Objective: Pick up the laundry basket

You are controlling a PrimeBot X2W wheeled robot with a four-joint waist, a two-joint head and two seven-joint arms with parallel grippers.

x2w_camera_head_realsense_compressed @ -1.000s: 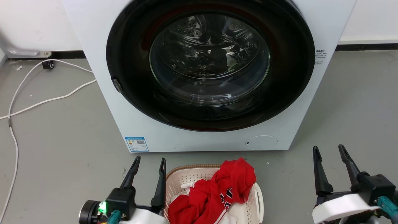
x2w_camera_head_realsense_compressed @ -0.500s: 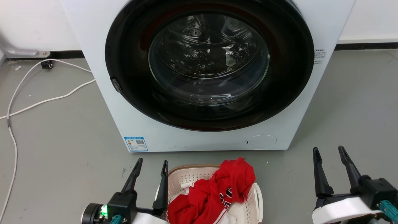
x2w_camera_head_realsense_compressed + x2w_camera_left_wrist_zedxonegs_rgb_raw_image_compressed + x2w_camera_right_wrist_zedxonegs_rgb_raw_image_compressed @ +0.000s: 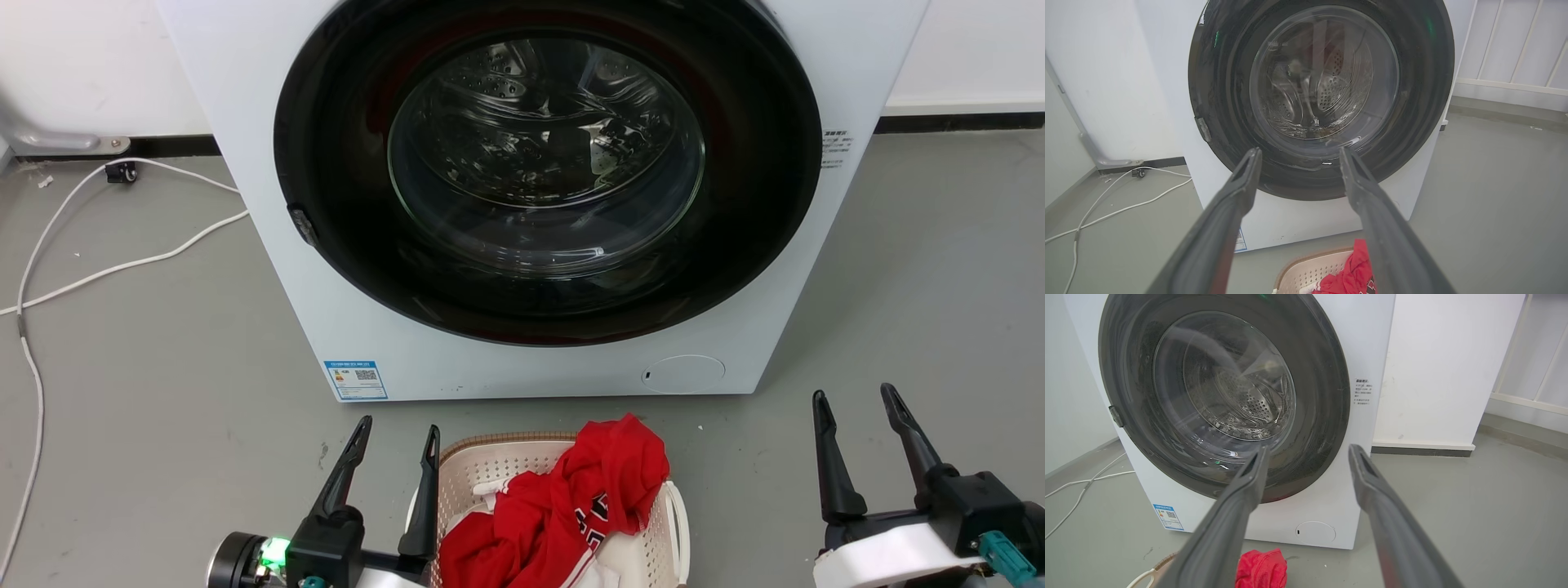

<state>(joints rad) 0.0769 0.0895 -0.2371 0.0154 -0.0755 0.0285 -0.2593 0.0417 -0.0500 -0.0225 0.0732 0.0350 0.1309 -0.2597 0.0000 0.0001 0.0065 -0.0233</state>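
Left gripper (image 3: 397, 426) at lower left of my head view, fingers pointing up-frame and parted, green light (image 3: 276, 549) lit at the wrist. Right gripper (image 3: 853, 394) at lower right, fingers parted likewise, pale wrist shell (image 3: 890, 555) beneath. Both wrist views confirm a gap between tips.

White washer (image 3: 269, 204) (door closed), white cable (image 3: 122, 265), grey floor (image 3: 163, 425)

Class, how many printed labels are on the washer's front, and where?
2. A blue label at the washer's lower left corner; a small text label right of the door. Other sides are hidden.
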